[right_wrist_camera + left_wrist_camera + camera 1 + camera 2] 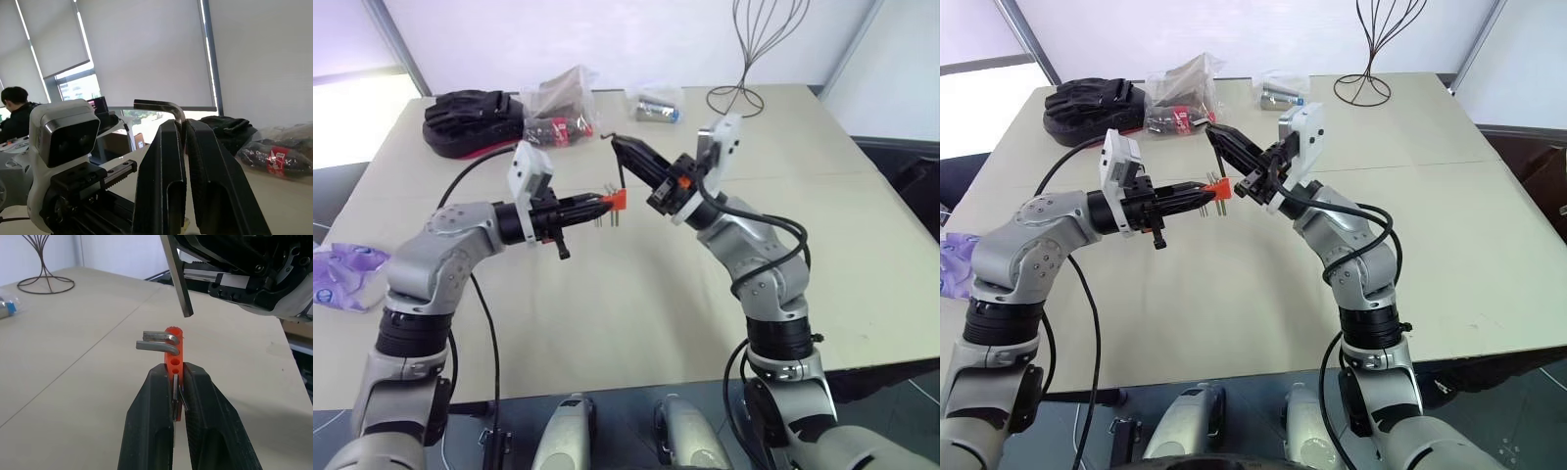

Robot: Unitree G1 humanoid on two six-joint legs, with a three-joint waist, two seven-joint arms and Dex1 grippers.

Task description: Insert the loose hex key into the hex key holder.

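Beige and wide, the table (636,294) runs back to a white wall, with clutter along its far edge: a black pouch (473,119), a clear bag (560,110) of dark items, a small bag (657,105) with a blue-and-silver thing in it, and a wire stand (752,59). A purple bag (342,274) lies at the table's left edge.

Both arms are raised over the middle of the table, tips nearly meeting. The left tool (597,205) is closed on the holder (174,352), an orange-red block clamped between its black fingers (149,431) and sticking out past their tips. Two grey keys (157,341) bend out sideways from the block's outer end, with round sockets showing on its face just above the fingers; a few more short keys hang below it in the head views.

The right tool (625,150) is closed on the key (164,108), whose bent end pokes out beyond the fingertips. The long leg passes down through the grip, and in the left wrist view its free end (177,276) hangs just above the holder's top, close but seemingly not touching. The right tool sits just past and above the left tool's tip, angled toward it.

A person (15,115) sits in the background of the right wrist view, by the blinds.
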